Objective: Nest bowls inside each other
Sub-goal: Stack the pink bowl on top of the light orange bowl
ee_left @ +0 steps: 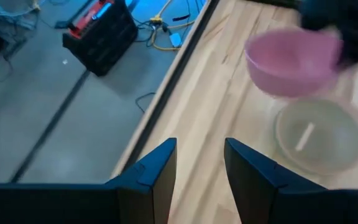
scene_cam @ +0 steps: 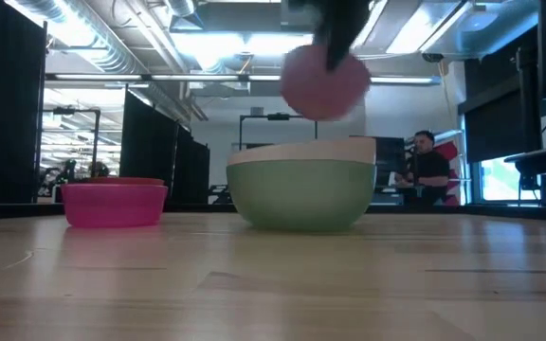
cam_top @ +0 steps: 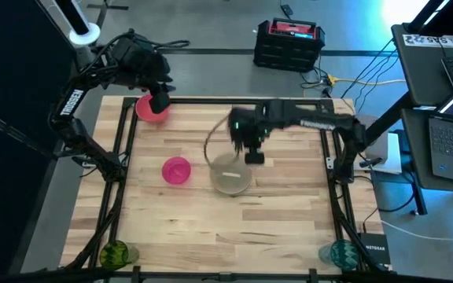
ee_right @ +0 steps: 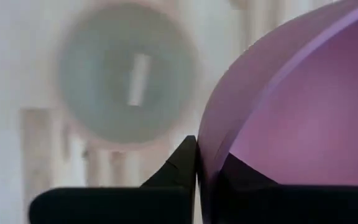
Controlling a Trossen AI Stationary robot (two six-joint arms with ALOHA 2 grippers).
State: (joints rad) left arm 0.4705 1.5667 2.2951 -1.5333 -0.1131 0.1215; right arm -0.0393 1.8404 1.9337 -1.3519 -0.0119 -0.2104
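A lilac-pink bowl [scene_cam: 325, 80] hangs in the air over the table's middle, with my right gripper [ee_right: 204, 158] shut on it. Just below and a little nearer stands the green bowl [scene_cam: 301, 194], and a pale peach bowl [scene_cam: 301, 150] sits inside it, its rim showing above the green one. A magenta bowl [cam_top: 177, 170] rests on its base to the left of them. A coral-pink bowl [cam_top: 152, 110] stands at the far left corner. My left gripper [ee_left: 201, 155] hovers open above it with nothing between its fingers. My right gripper pinches the lilac-pink bowl's wall at the rim [ee_right: 201, 149], one finger outside [ee_right: 179, 165] and one inside [ee_right: 241, 177]. The fingers come from above, pointing steeply down. The bowl is lifted clear of the table and hangs tilted beside the fingers.
A patterned green cup [cam_top: 116, 253] stands at the near left corner and a teal cup [cam_top: 340, 253] at the near right corner. A black and red case [cam_top: 289, 43] lies on the floor beyond the far edge. Bare wood shows across the near half [cam_top: 226, 228].
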